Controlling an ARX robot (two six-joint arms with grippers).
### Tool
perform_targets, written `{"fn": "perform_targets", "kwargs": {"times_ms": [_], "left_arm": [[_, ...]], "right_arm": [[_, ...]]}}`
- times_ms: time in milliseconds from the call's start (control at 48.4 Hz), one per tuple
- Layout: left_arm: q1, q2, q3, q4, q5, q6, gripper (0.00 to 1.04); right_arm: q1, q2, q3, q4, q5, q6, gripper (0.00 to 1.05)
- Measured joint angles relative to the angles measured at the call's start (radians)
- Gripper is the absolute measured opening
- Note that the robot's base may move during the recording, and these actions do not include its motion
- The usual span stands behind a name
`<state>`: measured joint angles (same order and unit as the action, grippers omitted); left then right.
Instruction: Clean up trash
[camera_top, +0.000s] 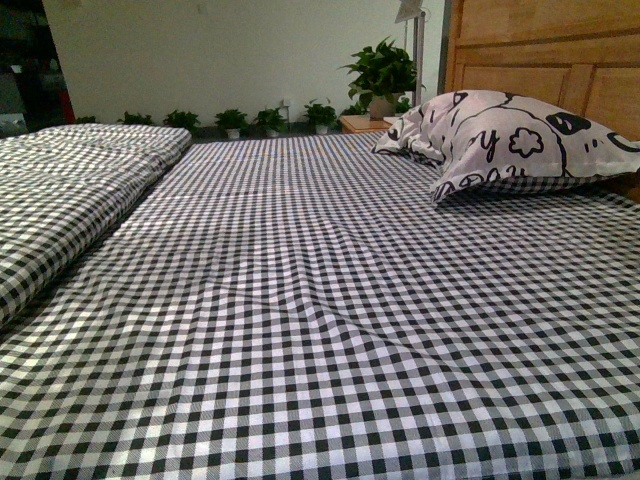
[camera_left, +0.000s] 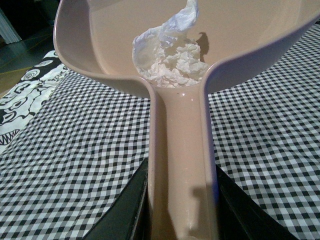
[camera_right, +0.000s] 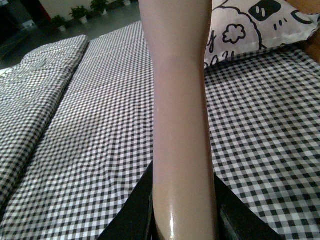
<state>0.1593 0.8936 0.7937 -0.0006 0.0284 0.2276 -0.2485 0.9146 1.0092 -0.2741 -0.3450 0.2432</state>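
Note:
In the left wrist view my left gripper (camera_left: 182, 210) is shut on the handle of the pink dustpan (camera_left: 182, 150), held above the checked bed sheet. The trash (camera_left: 167, 62), a crumpled white paper ball, lies inside the pan near the handle's root. In the right wrist view my right gripper (camera_right: 182, 210) is shut on the pink brush handle (camera_right: 177, 100), which rises out of the frame; the bristles are out of view. Neither gripper shows in the front view.
The black-and-white checked sheet (camera_top: 300, 300) covers the bed. A patterned pillow (camera_top: 510, 140) lies at the far right against the wooden headboard (camera_top: 560, 50). A folded checked quilt (camera_top: 70, 190) lies along the left. Potted plants (camera_top: 380, 75) stand beyond the bed.

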Motion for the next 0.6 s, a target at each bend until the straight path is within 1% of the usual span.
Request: {"fn": "perform_targets", "kwargs": {"times_ms": [269,599], "left_arm": [[0.012,-0.109,-0.056,-0.051,0.013,-0.021,0.28],[0.040,-0.155,-0.095,-0.079,0.032,-0.034,0.28]], "right_arm": [[0.011,-0.072,-0.020,-0.042,-0.011,0.000,0.20],[0.050,-0.101,-0.025,-0.050,0.002,0.000,0.20]]}}
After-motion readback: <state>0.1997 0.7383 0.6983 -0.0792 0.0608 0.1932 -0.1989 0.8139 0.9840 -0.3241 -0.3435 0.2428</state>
